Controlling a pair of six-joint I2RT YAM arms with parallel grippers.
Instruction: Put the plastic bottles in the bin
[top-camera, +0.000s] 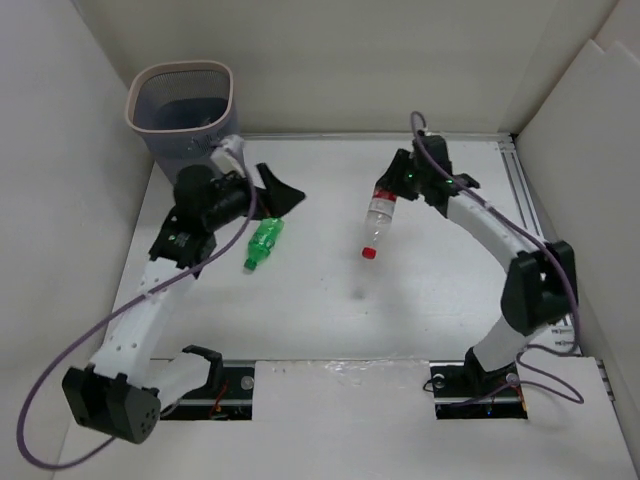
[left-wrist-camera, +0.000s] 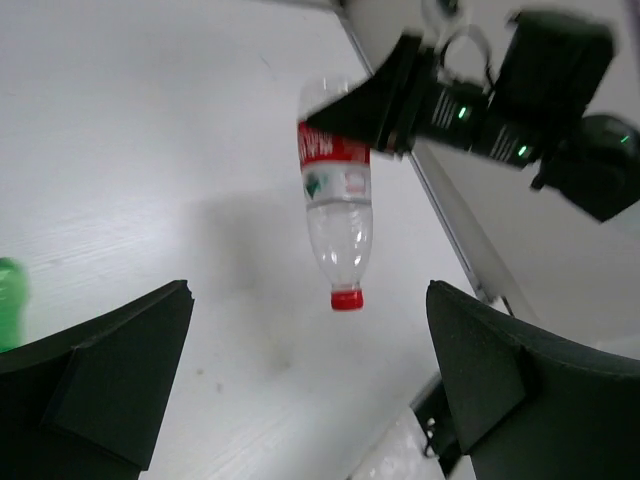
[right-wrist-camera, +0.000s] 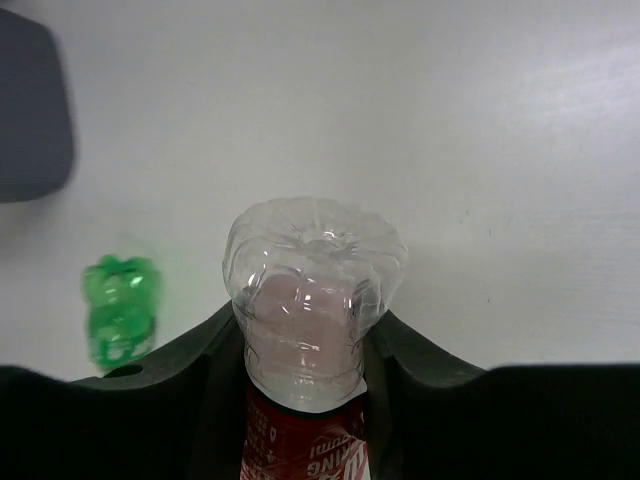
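Observation:
A clear bottle (top-camera: 377, 222) with a red label and red cap hangs cap-down above the table's middle. My right gripper (top-camera: 390, 188) is shut on its upper body. In the right wrist view the bottle's base (right-wrist-camera: 312, 262) sticks out between the fingers (right-wrist-camera: 420, 370). The left wrist view shows the same bottle (left-wrist-camera: 337, 215) in the air. A green bottle (top-camera: 264, 243) lies on the table at the left, also seen as a green bottle (right-wrist-camera: 121, 308) from the right wrist. My left gripper (top-camera: 283, 190) stands open and empty high above the table. The grey mesh bin (top-camera: 182, 68) stands at the far left corner.
White walls enclose the table on the left, back and right. A metal rail (top-camera: 525, 200) runs along the right edge. Both arm bases sit at the near edge.

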